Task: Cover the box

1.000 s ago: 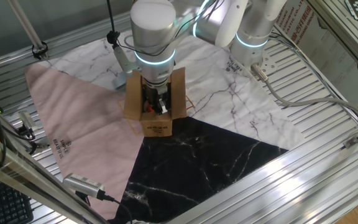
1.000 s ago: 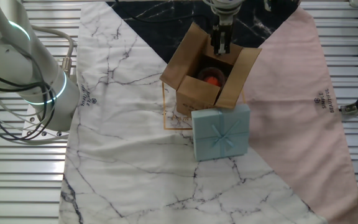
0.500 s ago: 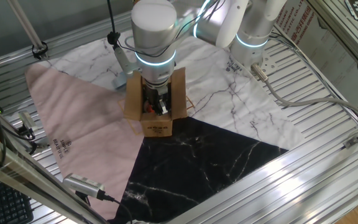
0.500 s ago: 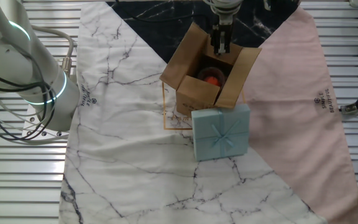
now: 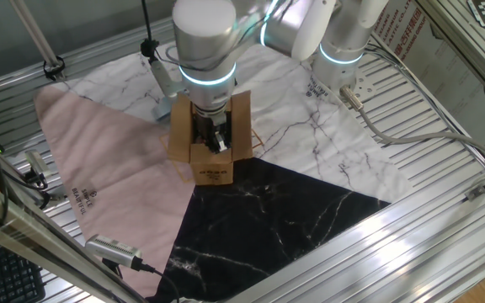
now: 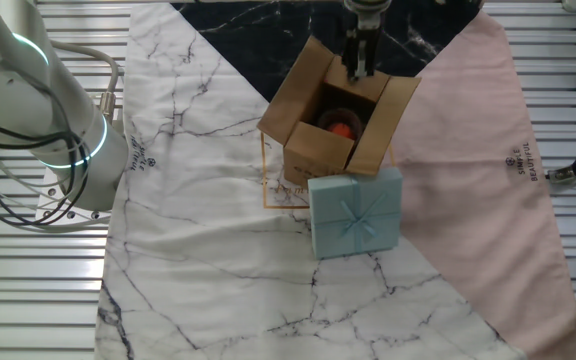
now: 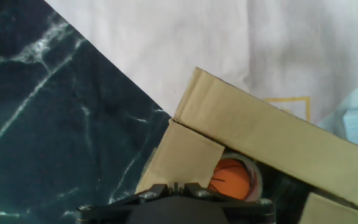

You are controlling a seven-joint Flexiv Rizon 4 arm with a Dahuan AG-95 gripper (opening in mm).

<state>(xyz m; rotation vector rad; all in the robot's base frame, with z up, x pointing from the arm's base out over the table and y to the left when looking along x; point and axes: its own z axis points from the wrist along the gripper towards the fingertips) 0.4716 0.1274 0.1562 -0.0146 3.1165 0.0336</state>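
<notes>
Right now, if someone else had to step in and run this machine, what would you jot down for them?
Gripper: above the far edge of the small brown cardboard box; shut.
Box: on the marble-print cloth, flaps standing open, an orange round object inside.
Pale blue gift box: right against the carton's near side.
Done: nothing closed yet.
Left: fold the flaps down to cover the box.

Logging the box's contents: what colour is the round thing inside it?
Orange, sitting in the open box; the round thing shows best in the hand view.
</notes>
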